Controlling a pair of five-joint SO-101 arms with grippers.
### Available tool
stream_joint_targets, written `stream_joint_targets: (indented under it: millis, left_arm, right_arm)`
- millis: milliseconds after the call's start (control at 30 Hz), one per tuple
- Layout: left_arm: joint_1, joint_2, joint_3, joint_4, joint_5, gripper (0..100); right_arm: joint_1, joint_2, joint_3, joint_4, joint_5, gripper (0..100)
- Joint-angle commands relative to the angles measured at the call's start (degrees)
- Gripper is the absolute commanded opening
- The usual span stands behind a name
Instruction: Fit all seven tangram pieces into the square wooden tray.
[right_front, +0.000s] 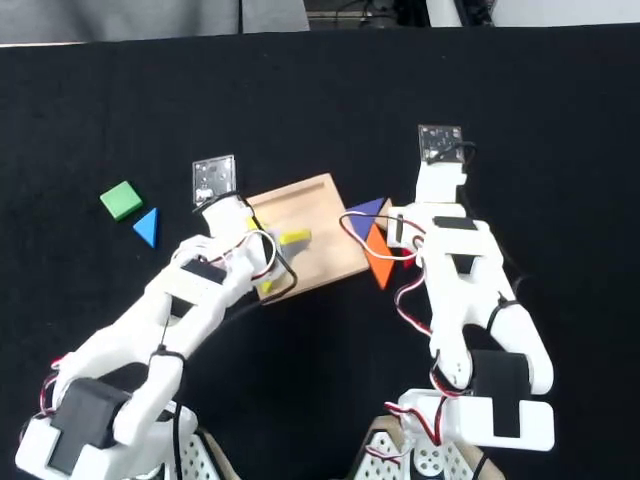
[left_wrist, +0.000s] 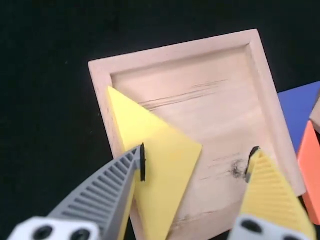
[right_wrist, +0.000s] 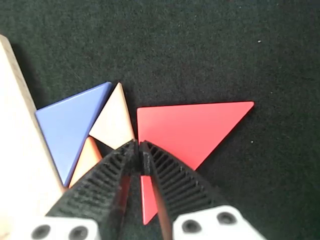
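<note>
The square wooden tray (right_front: 318, 200) lies rotated near the table's middle and holds one large yellow triangle (left_wrist: 160, 160), set along an inner wall. Just off its 3 o'clock side, four pieces lie flat in a cluster: a blue triangle (right_wrist: 70, 125), a pale wooden triangle (right_wrist: 114, 122), an orange parallelogram (right_wrist: 86, 159) and a large red triangle (right_wrist: 185, 130). Well apart at the tray's 9 o'clock sits a green square (right_front: 121, 200), with a small blue triangle (right_front: 147, 227) just beside it at its 5 o'clock.

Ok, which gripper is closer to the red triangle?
Right. The right gripper is shut with its tips at the edge of the red triangle; the left gripper is open over the wooden tray, by the yellow triangle.
</note>
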Motion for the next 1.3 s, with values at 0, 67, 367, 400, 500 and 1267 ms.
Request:
stream_joint_targets:
  millis: [0, 67, 367, 400, 500, 1267]
  left_arm:
    - [0.57, 1.05, -3.21, 0.53, -0.26, 34]
    - [0.66, 1.14, -3.21, 0.44, -0.26, 34]
    - [0.57, -0.09, -2.59, 0.62, -0.26, 33]
    - [0.22, -1.58, -1.98, 1.32, -0.26, 31]
    - [-0.48, -7.3, 0.22, 3.25, -0.44, 28]
    - [-0.04, -0.09, -2.07, 2.2, -0.53, 27]
  right_arm:
    - [-1.05, -0.57, -0.66, -1.05, 0.0, 1.4]
    - [-1.05, -0.57, -0.66, -1.05, 0.0, 1.4]
    - [-1.05, -0.57, -0.66, -1.05, 0.0, 1.4]
    - [-1.05, -0.57, -0.66, -1.05, 0.0, 1.4]
    - [-1.05, -0.57, -0.66, -1.05, 0.0, 1.4]
    - [-1.05, -0.57, -0.66, -1.05, 0.0, 1.4]
